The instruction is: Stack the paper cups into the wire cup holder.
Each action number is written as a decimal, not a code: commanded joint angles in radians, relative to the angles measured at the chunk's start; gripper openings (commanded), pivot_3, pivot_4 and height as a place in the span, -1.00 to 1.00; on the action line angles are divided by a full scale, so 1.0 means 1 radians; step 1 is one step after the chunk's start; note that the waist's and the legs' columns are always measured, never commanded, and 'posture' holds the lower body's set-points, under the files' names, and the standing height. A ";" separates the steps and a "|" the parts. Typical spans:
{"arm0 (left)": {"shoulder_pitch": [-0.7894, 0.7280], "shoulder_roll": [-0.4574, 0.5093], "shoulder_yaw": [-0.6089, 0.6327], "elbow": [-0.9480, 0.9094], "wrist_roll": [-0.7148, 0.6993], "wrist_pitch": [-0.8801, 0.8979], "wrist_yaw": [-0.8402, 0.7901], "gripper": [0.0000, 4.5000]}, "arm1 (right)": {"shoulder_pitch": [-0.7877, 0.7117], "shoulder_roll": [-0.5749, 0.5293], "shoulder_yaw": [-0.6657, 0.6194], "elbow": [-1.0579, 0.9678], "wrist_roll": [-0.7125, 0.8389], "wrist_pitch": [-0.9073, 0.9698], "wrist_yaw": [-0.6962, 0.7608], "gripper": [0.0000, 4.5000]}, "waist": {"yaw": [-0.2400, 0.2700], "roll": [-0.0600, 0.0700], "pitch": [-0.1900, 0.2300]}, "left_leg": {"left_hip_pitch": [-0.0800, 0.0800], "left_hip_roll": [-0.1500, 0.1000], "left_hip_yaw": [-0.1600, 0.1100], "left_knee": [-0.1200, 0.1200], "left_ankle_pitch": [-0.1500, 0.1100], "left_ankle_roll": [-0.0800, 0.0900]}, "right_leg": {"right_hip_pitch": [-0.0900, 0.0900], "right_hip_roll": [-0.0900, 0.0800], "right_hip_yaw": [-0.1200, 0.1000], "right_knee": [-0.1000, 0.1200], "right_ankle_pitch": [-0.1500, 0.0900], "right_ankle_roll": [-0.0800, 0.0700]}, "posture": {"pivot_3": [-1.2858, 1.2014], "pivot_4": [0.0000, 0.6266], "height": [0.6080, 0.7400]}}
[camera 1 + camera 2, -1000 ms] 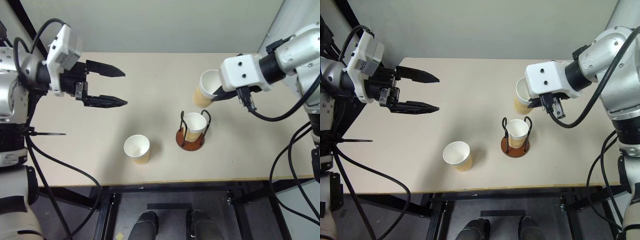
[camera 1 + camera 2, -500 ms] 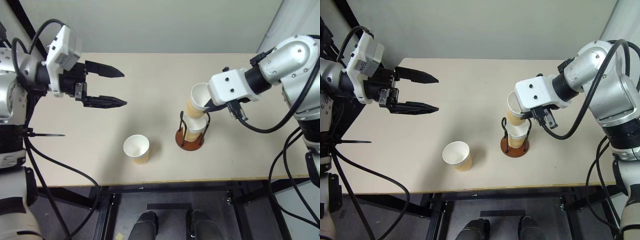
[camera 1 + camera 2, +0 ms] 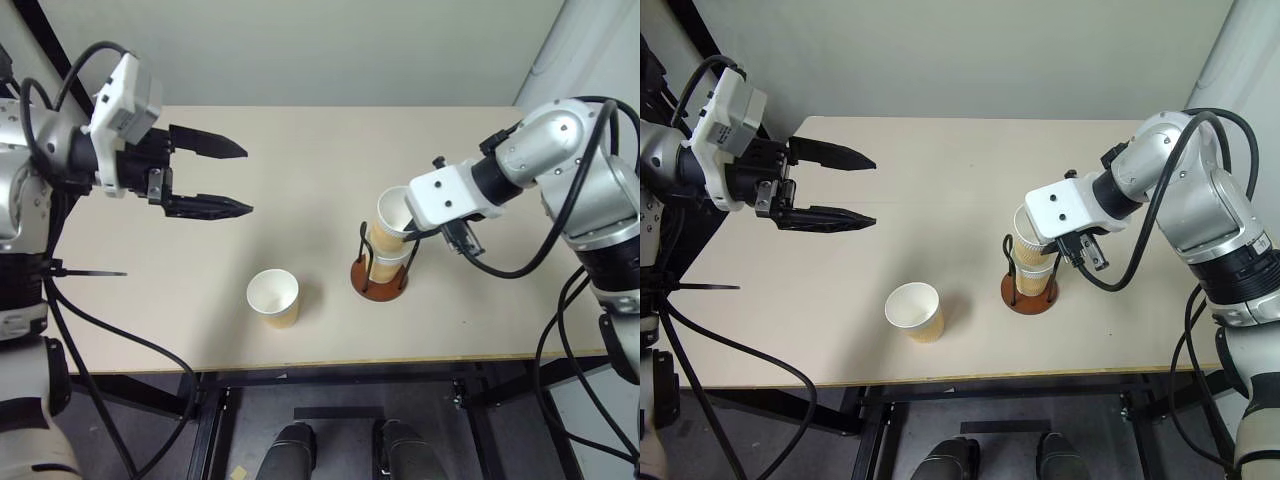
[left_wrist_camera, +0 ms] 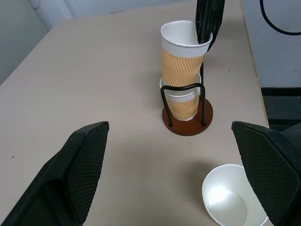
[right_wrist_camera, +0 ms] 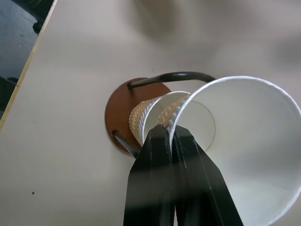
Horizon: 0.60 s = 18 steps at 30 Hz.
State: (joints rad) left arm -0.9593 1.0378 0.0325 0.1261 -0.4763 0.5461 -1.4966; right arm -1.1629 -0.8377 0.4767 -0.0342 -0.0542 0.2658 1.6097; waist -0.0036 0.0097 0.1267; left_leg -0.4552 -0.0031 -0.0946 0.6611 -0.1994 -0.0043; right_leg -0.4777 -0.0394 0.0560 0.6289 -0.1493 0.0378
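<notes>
Clamped together on the wall of one paper cup [image 3: 392,214], the fingers of the right gripper [image 3: 418,232] pinch its rim, one finger inside and one outside. This cup sits partly in the cup below [image 4: 184,101], which already stands in the wire holder [image 3: 379,277], near the front edge of the table [image 3: 300,150] and toward its right side. The held cup leans a little away from upright, so its long axis is not yet in line with the lower cup; I judge it can be released as it is, to settle into the lower cup. The right arm reaches in from the right, with its gripper pointing steeply down. The left gripper [image 3: 226,178] hangs with jaws wide apart over the left side of the table, pointing across it. The third cup [image 3: 274,297] stands upright near the front edge, between the holder and the left gripper, and I think the left arm is the nearer one to it.
</notes>
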 commanded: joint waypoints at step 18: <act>-0.013 0.010 0.029 -0.015 -0.010 -0.003 0.021 1.00 | -0.035 0.093 -0.054 0.093 -0.075 -0.019 -0.105 0.67 | -0.002 0.000 0.000 | 0.000 0.000 0.000 0.000 0.000 0.000 | 0.000 0.000 0.000 0.000 0.001 -0.001 | 0.03 -0.52 1.00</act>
State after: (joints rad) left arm -0.9593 1.0377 0.0342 0.1260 -0.4775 0.5461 -1.4784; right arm -1.1554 -0.7529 0.4910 0.0450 -0.1234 0.2429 1.5592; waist -0.0055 0.0097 0.1267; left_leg -0.4549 -0.0030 -0.0946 0.6614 -0.1993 -0.0043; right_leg -0.4777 -0.0394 0.0559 0.6293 -0.1487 0.0368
